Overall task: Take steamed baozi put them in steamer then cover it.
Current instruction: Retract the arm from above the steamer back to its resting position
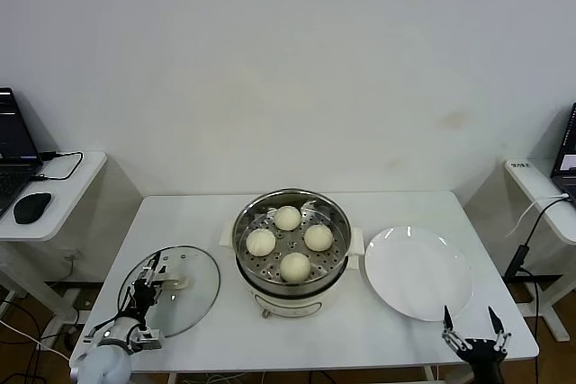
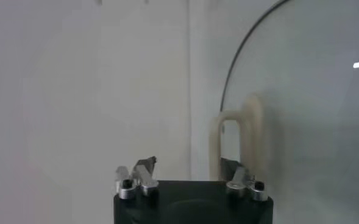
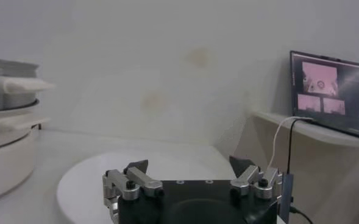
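White table (image 1: pixel 198 222)'s holding the steamer (image 1: pixel 292 249) with four buns (image 1: pixel 288 218) sitting inside; my left gripper (image 1: pixel 144 290) is hovering wide open over the lid (image 1: pixel 171 290), right gripper (image 1: pixel 470 320) idling open by the plate (image 1: pixel 418 272).

The cover (image 2: pixel 301 115) runs off the left wrist picture's edge, so only part of its rim and its handle (image 2: pixel 237 143) show, both soft and blurred. The steamer (image 3: pixel 5 122) is cut by the right wrist picture's edge, and its inside is hidden there. In the head view the right gripper (image 1: pixel 470 325) sits at the frame's lower edge, with its arm cut away.
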You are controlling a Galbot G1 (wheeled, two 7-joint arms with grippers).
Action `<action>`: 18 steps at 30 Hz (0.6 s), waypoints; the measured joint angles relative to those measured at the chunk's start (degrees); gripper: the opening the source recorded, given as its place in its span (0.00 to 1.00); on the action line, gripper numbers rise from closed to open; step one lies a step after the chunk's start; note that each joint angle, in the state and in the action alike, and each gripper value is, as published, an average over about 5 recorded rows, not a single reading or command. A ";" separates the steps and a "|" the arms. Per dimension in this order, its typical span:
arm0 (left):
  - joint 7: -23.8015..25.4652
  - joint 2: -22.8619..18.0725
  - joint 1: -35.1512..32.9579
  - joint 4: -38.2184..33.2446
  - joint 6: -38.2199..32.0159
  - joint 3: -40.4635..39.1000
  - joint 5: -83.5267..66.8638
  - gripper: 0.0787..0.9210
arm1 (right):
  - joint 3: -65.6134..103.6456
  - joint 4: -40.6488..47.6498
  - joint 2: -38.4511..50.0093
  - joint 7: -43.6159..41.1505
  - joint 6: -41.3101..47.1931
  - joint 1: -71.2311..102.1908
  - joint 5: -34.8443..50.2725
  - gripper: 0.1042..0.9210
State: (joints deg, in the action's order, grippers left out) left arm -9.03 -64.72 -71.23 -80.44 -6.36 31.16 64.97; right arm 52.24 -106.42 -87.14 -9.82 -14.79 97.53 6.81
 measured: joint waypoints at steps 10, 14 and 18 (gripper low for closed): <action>-1.88 -0.25 0.38 1.69 -1.47 0.45 -1.00 0.20 | -0.63 0.02 -0.46 0.02 -0.56 0.02 -1.07 0.88; -2.52 0.18 -0.26 0.94 -1.74 0.89 -1.84 0.10 | -0.82 -0.11 -0.41 0.01 -0.89 0.17 -1.44 0.88; -2.64 0.77 -1.35 -1.08 -1.53 1.42 -2.76 0.09 | -1.18 -0.29 -0.34 0.00 -1.17 0.25 -1.73 0.88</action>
State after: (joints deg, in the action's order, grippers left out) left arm -11.67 -63.95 -72.58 -81.52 -7.89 32.59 62.22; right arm 51.06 -106.71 -87.48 -9.81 -15.96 97.78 5.08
